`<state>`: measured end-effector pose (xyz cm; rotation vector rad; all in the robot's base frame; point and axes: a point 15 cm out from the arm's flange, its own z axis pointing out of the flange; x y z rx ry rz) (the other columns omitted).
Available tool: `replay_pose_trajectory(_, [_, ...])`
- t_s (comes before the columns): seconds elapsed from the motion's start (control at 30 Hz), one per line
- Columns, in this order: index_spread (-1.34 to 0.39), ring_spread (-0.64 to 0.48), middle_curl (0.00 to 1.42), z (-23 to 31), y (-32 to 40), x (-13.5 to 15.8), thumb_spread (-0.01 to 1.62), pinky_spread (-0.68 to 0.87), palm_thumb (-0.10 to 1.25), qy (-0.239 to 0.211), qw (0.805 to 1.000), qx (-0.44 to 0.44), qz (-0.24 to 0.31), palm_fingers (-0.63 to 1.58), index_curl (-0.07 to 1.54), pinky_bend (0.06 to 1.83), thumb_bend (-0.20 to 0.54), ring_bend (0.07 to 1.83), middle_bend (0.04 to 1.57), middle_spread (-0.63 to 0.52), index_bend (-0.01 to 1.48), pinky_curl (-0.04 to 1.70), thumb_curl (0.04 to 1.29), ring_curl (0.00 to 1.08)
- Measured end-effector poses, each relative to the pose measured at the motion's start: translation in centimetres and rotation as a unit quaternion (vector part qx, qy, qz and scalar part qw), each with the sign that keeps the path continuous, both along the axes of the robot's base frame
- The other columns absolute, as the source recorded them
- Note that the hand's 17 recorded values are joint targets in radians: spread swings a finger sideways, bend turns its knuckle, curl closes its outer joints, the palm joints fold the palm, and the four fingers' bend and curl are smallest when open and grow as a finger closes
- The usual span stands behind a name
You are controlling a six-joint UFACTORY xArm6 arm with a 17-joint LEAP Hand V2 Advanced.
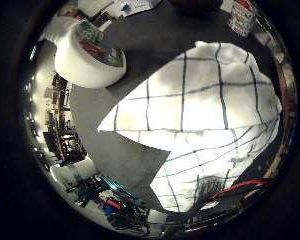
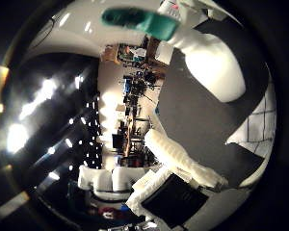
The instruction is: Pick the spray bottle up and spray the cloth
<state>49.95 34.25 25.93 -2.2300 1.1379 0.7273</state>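
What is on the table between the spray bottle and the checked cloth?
Nothing: in the little finger side palm view, only bare dark table separates the spray bottle from the checked cloth.

White cloth [image 1: 200, 115] with dark grid lines, dark grey table [image 1: 125, 160], white spray bottle [image 2: 214, 67] with teal trigger [image 2: 139, 20]

The checked cloth [image 1: 210, 110] covers much of the dark table [image 1: 135, 155]; bare tabletop lies open beside its folded edge. A white spray bottle [image 1: 92, 57] stands near one corner, a printed can [image 1: 241, 17] by the far edge
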Motion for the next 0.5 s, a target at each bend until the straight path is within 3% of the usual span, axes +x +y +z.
replay_pose_trajectory(0.33, [-0.34, 0.14, 0.36, 2.2, -3.6, 0.5, 1.12, 0.36, 0.53, -0.021, 1.000, -0.007, -0.019, 0.28, 0.40, 0.18, -0.021, 0.19, 0.23, 0.04, 0.19, 0.25, 0.27, 0.21])
replay_pose_trajectory(0.5, [-0.34, 0.14, 0.36, 3.3, -5.8, -1.2, 1.12, 0.36, 0.53, -0.025, 0.999, -0.011, -0.029, 0.28, 0.40, 0.18, -0.021, 0.19, 0.23, 0.04, 0.19, 0.25, 0.27, 0.21])
